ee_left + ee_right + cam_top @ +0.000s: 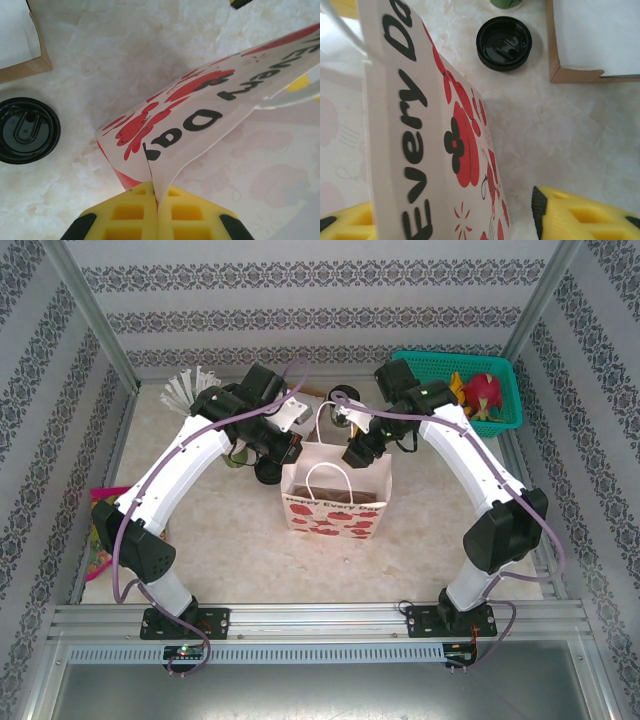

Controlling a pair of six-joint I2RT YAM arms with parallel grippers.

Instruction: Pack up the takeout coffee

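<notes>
Spreading the paper bag
Left pincer grips one rim; right pincer, wide astride the other, should close squarely.

One paper bag, one takeout coffee

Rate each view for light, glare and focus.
Top external: flat, even light, only faint shadows on the table, sharp throughout. Left wrist: bag print crisp, left tool a little soft up close, small glints on the coffee lid. Right wrist: bright, table washed pale, glints on the lid again.
</notes>
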